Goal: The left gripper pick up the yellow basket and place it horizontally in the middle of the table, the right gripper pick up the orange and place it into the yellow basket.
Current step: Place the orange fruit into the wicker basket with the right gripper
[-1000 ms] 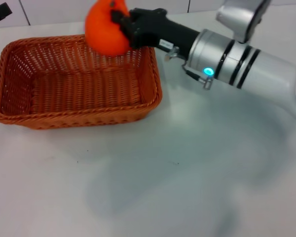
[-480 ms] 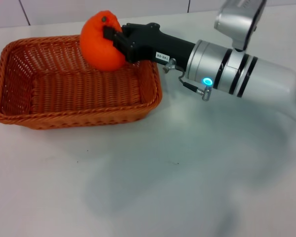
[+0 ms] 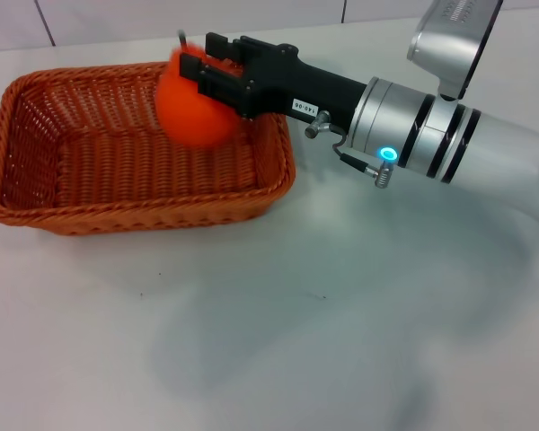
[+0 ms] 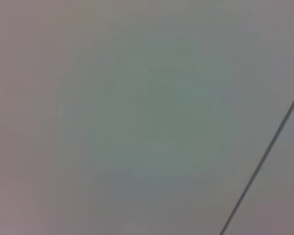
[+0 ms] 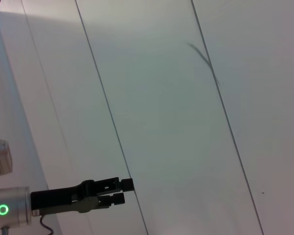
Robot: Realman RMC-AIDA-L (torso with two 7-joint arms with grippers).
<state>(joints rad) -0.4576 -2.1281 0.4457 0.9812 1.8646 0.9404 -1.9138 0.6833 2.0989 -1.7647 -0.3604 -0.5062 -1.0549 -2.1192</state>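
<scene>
the near part of the desk [image 3: 278,341] in the head view is bare white surface, filling the lower half of the frame. above it, at the left of the frame, the yellow basket [image 3: 36,202] rests flat on the desk with its long side running left to right; its weave reads orange-brown, with a braided rim and sloped walls. the right arm [image 3: 467,153] enters from the right edge, silver with black bands and a cyan light, and reaches toward the upper centre. the right hand [image 3: 195,65] is over the basket's far right corner, its 2 black prongs spread apart beside the top of the orange [image 3: 193,112]. the orange appears blurred, inside the basket opening near the far right wall; whether the prongs touch it cannot be told. in the right wrist view, the left hand [image 5: 128,191] shows at the lower left, well apart from the work, in front of pale panels; its fingers are spread wide apart. the left wrist view shows only a plain grey surface with 1 dark line.
</scene>
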